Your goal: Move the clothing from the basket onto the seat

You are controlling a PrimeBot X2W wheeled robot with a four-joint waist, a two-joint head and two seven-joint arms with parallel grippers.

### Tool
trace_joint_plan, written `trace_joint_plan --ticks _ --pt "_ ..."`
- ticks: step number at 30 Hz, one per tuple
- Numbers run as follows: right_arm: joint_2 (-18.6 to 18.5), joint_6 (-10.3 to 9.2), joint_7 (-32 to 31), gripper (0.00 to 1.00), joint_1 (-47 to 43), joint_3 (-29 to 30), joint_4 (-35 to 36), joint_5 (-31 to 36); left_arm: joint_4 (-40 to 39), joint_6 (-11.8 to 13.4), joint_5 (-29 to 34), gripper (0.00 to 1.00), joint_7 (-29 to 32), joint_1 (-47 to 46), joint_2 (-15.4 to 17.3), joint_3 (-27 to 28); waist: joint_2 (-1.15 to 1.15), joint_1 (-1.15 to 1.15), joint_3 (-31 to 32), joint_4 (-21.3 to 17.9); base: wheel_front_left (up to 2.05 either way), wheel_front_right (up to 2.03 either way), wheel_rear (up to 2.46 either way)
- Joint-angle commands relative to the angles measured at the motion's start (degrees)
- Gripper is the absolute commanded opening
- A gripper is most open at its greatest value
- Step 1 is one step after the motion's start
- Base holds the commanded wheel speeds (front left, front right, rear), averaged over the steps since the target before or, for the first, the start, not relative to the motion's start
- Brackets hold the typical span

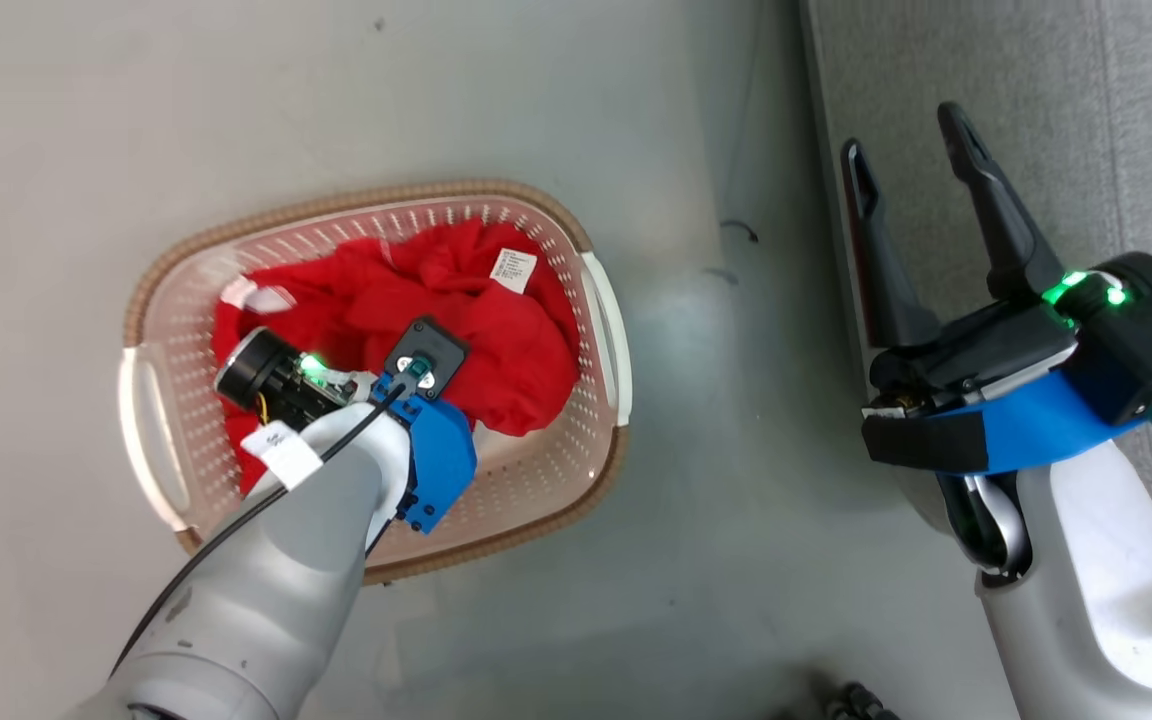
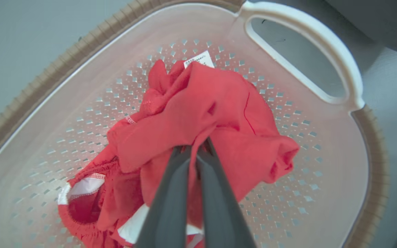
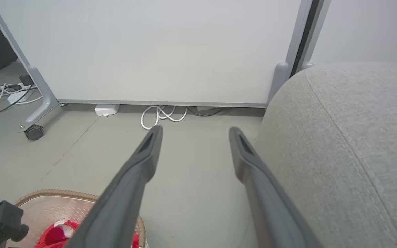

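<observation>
Inside basket (image 1: 576,232), left gripper (image 2: 196,148) clamped on top fold of clothing (image 2: 219,113). Lift vertically until fabric clears rim; expect drag from tangled layers. Carry toward 3 o'clock onto seat (image 1: 1036,80). Right gripper (image 1: 901,130) spread apart over seat edge.

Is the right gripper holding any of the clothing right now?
No, the right gripper has its fingers spread with nothing between them, over the edge of the seat.
</observation>
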State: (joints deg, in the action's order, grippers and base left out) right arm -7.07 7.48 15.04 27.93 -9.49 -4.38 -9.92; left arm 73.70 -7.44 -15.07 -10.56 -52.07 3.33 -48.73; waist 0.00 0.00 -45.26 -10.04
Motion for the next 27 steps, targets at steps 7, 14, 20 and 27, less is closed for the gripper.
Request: trace_joint_plan --ticks 7,14,20,27 --pt "-0.62 0.03 0.22 1.0 -3.49 0.06 -1.9 0.32 -1.75 0.26 -3.75 0.0 -4.01 3.85 -0.42 1.81 0.0 0.0 10.36 3.0 0.0 0.0 0.0" --pt "-0.2 0.03 0.22 1.0 -6.83 0.3 -3.67 0.54 -7.29 1.88 -6.09 0.0 -4.7 7.61 -0.14 4.47 0.0 0.0 18.04 4.28 0.0 0.0 0.0" --pt "0.51 0.03 0.22 1.0 -9.62 0.52 -4.8 0.83 -15.91 2.98 -5.96 0.0 -4.7 11.57 2.56 8.49 0.0 0.0 23.78 5.01 0.0 0.0 0.0" --pt "1.2 0.03 0.22 1.0 -13.12 1.51 -5.9 1.39 -26.03 3.31 -4.72 0.0 -4.71 15.83 4.28 14.37 0.0 0.0 29.49 5.73 0.0 0.0 0.0"
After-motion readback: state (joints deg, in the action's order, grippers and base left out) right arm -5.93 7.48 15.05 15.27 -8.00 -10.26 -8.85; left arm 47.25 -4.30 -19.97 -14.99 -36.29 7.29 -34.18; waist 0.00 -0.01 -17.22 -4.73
